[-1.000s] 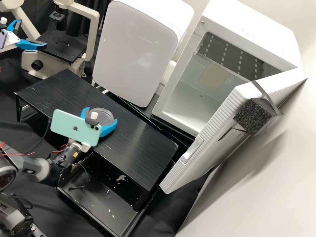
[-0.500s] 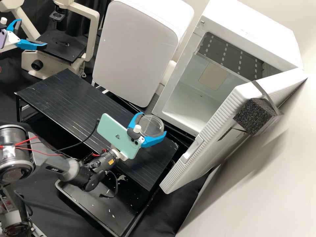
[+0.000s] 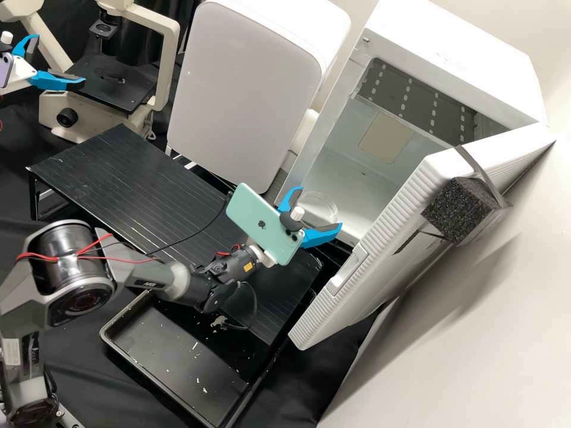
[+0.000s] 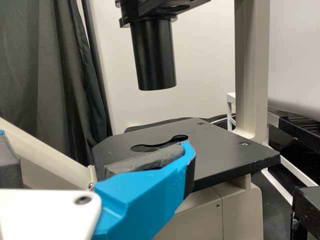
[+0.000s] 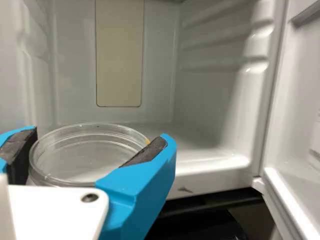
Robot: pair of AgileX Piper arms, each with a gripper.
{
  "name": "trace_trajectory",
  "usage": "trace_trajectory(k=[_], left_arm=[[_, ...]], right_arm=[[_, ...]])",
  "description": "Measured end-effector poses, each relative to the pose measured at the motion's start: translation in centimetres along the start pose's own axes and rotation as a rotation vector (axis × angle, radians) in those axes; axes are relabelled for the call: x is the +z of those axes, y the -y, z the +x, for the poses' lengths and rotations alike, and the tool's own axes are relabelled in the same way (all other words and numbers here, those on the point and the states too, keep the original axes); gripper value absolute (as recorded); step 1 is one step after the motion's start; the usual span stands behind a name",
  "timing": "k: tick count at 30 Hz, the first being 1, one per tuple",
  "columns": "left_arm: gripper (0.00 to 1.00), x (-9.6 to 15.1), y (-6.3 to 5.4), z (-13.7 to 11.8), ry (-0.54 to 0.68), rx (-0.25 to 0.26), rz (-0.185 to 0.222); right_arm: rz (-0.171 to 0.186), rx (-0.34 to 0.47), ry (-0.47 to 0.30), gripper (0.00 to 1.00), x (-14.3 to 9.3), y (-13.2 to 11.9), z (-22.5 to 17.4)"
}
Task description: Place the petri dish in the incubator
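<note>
Rightward and farther off over the desk (image 3: 119, 172), the right tool (image 3: 320, 207) has carried the petri dish (image 5: 90, 155), now pinched in its grip just at the open incubator (image 3: 458, 71). I'd keep it level — high enough to clear the sill (image 5: 220, 186) — and go well in before letting go gently. Far left, the other tool (image 3: 59, 58) stands spread by the microscope (image 3: 119, 92).
</note>
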Motion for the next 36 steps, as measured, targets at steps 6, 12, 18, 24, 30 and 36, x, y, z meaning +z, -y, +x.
trace_trajectory(k=[6, 12, 18, 24, 30, 36], left_arm=[[1.0, 0.0, 0.0, 0.0, 0.0, 0.0, 0.0], [1.0, 0.0, 0.0, 0.0, 0.0, 0.0, 0.0], [1.0, 0.0, 0.0, 0.0, 0.0, 0.0, 0.0], [1.0, 0.0, 0.0, 0.0, 0.0, 0.0, 0.0], [1.0, 0.0, 0.0, 0.0, 0.0, 0.0, 0.0], [1.0, 0.0, 0.0, 0.0, 0.0, 0.0, 0.0]], right_arm=[[-0.027, -0.015, 0.058, 0.0, 0.8, 0.1, 3.7], [-0.041, -0.022, 0.114, 0.0, 1.7, 0.1, 6.4], [-0.06, -0.033, 0.131, 0.0, 2.0, 0.3, 8.0], [-0.079, -0.049, 0.137, 0.0, 1.8, 0.8, 9.2], [-0.098, -0.056, 0.126, 0.0, 1.6, 1.3, 10.2], [-0.12, -0.063, 0.127, 0.0, 1.8, 1.7, 10.5]])
